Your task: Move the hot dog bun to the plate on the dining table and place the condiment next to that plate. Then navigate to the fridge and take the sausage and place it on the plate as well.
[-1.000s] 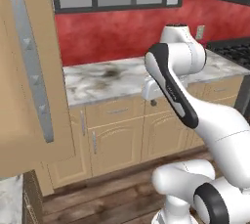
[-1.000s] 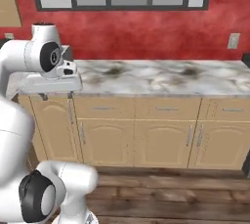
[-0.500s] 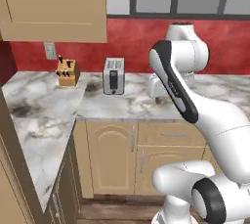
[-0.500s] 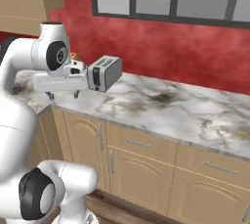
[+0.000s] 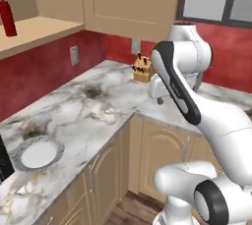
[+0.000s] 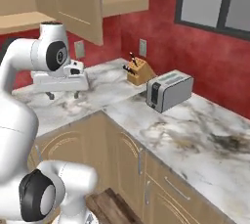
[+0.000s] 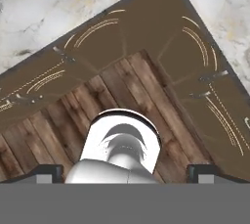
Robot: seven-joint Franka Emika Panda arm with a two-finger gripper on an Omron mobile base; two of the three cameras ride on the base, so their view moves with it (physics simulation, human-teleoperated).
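The marbled L-shaped counter (image 5: 98, 116) fills the left and centre of the left base view, wrapping a corner over tan cabinets, with a red wall behind and wall cupboards across the top. In the right base view the same corner runs from the left edge down to the lower right.

On a tan shelf (image 5: 34, 30) in the upper left of the left base view stands the condiment (image 5: 6, 16), upright and near the frame's left edge, stored up there and well apart from the arm.

A silver toaster (image 6: 169, 90) sits at centre right of the right base view, a knife block (image 6: 138, 70) just behind it against the wall. A pale grey-white plate (image 5: 38, 153) lies at lower left of the left base view; this is not the task's plate.

The end effector (image 6: 62, 94) hangs at centre left of the right base view, carried high and tucked in, likely for travel. It carries nothing, and its finger tips (image 7: 46, 171) sit wide apart at the bottom corners of the hand view, over wooden floor (image 7: 122, 91).
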